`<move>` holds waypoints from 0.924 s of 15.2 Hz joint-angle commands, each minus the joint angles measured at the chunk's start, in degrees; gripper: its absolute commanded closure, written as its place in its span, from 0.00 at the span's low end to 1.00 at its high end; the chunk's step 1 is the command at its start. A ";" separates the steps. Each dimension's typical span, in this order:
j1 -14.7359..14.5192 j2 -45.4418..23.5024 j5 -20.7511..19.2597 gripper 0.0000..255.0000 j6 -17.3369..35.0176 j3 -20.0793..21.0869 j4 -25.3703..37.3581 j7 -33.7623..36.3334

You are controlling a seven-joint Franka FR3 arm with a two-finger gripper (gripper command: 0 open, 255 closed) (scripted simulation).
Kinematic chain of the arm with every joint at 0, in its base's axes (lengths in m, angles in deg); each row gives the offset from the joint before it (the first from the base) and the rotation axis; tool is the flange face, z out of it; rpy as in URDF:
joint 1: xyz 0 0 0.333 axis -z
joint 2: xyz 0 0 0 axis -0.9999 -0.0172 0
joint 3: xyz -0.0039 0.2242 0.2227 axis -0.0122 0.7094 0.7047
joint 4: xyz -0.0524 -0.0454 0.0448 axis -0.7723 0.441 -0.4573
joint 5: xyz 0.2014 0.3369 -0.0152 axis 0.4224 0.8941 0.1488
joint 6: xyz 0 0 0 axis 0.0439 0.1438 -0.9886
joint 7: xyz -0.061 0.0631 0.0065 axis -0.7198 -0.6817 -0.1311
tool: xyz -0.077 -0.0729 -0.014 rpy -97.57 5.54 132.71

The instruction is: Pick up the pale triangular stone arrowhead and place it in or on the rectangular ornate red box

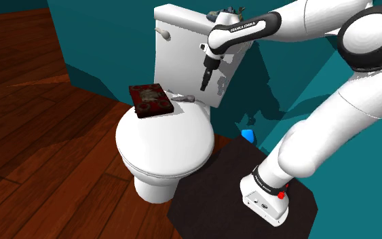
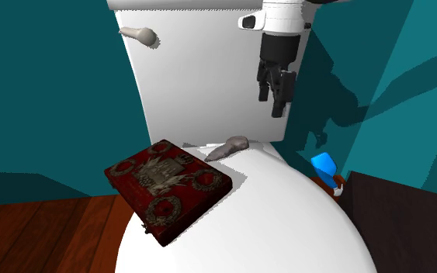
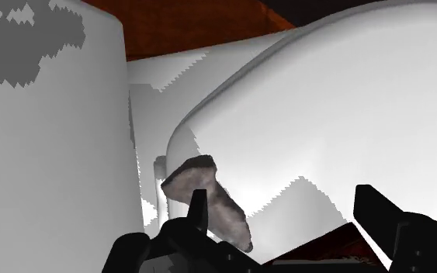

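My gripper (image 1: 205, 85) (image 2: 279, 105) (image 3: 284, 198) hangs in the air with its fingers spread and nothing between them. It points down in front of the white tank (image 1: 179, 41) (image 2: 193, 77) (image 3: 53, 155).

Below it, and a little to the shoulder view's left, the arrowhead (image 1: 184, 99) (image 2: 230, 146) (image 3: 192, 174) lies on the far edge of the closed lid (image 1: 165, 139) (image 2: 286, 209) (image 3: 348, 116), close to the foot of the tank. It is a pale grey-brown stone. In the wrist view it sits under one of my fingers, untouched.

The red box (image 1: 148, 100) (image 2: 166, 182) lies flat on the lid just to the left of the arrowhead in both exterior views, near it but apart. Its top bears round ornaments.

A flush handle (image 1: 161, 32) (image 2: 139, 33) sticks out of the tank's upper left. A small blue thing (image 1: 249, 135) (image 2: 325, 164) stands low at the lid's right, near the teal wall (image 1: 101, 41) (image 2: 46, 93). The floor (image 1: 40, 136) is dark wood.
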 commanded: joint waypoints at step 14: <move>2.13 -28.32 10.48 0.00 6.40 3.43 17.90 -27.54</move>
